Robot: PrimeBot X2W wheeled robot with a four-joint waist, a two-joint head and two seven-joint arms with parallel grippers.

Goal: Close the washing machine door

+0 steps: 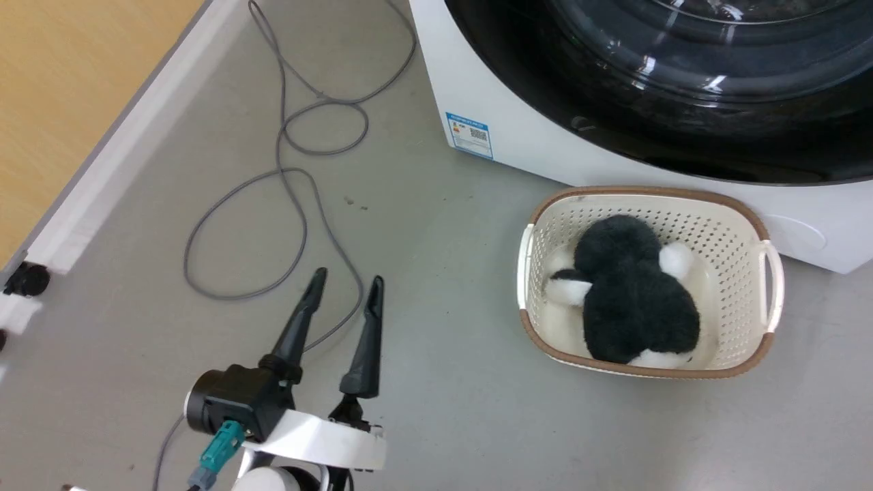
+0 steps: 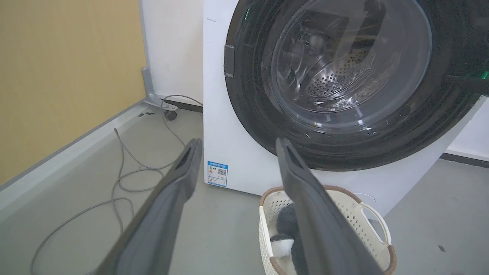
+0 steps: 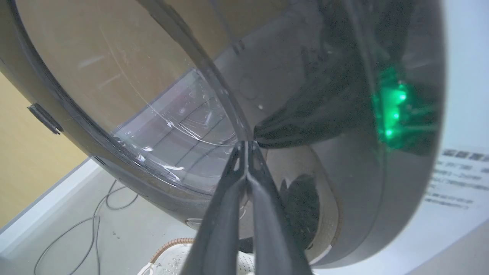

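Blue label [image 2: 217, 173], seemingly with QR code, on washing machine [image 2: 237, 114] front.

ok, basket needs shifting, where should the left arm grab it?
The loop handle on the basket end nearest the left gripper. Approach from the robot's left, open jaws straddling the thin bar; it seems to stand off the perforated wall, while the plush toy crowds the rim inside.
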